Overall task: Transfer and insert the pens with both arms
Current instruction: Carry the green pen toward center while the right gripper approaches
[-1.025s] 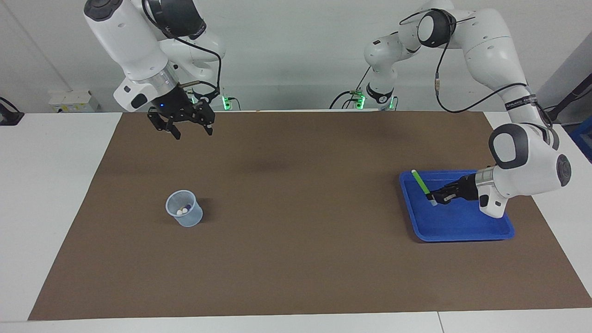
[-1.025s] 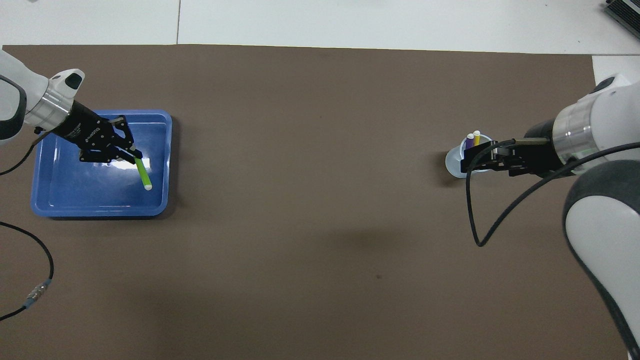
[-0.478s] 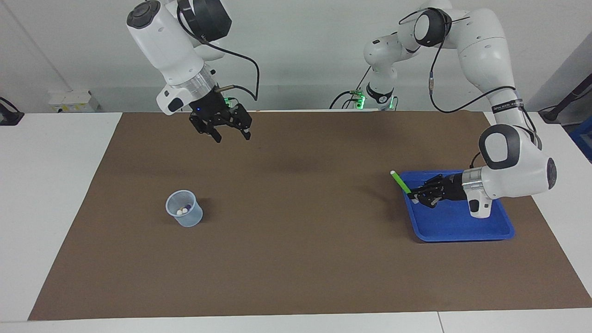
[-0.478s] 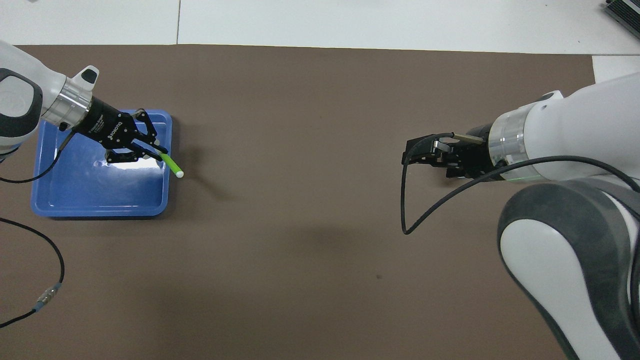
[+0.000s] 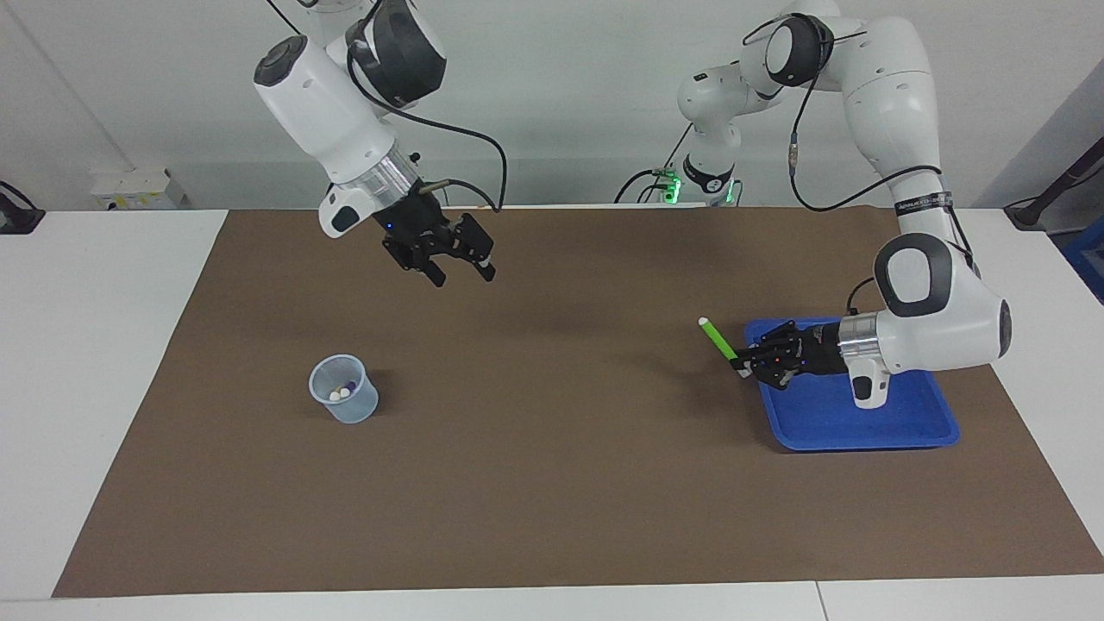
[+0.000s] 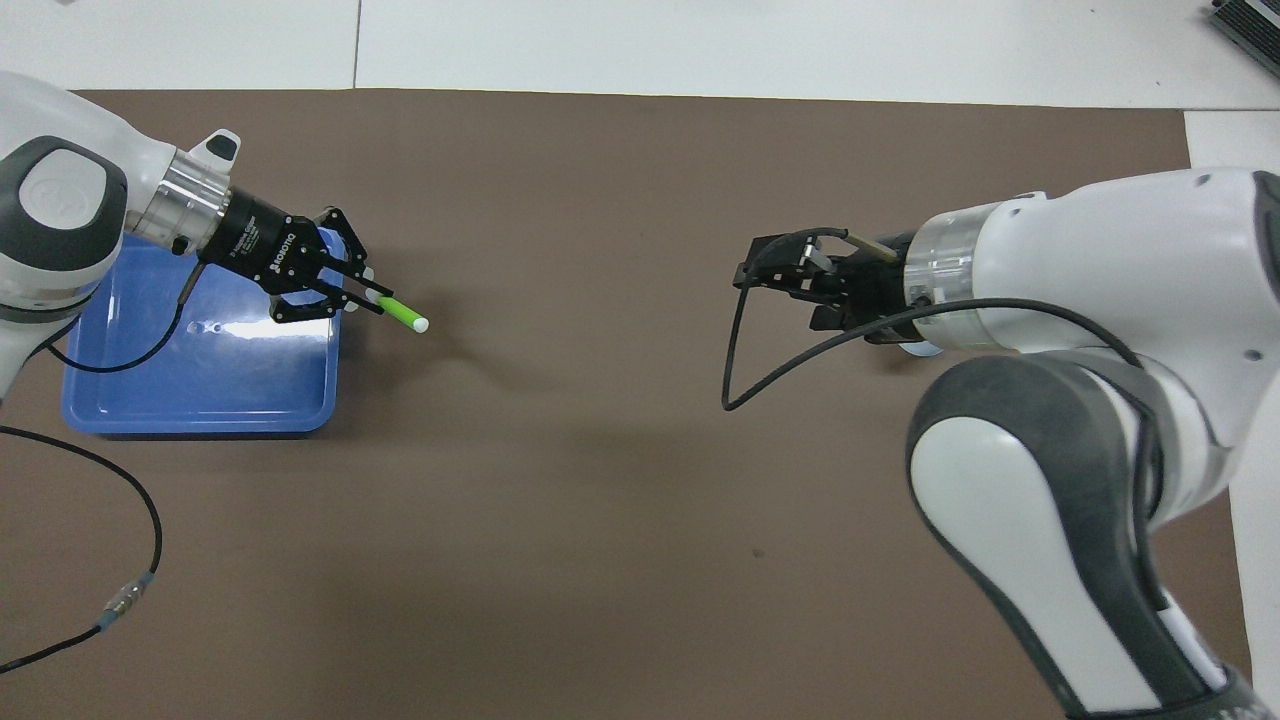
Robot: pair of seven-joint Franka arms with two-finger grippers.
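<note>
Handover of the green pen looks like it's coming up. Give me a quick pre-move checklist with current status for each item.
1. Left claw shut on green pen: ok.
2. Pen lifted off the blue tray, its free end out past the tray's rim: ok.
3. Right claw open and holding nothing, up over the brown mat: ok.
4. Claws close enough for the handover: not ok, a wide gap remains.
5. Cup upright, two pens already in it: ok.
6. Room in the cup for a third pen: ok.

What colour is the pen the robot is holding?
Green pen, with a whitish tip; clearest in the overhead view.
</note>
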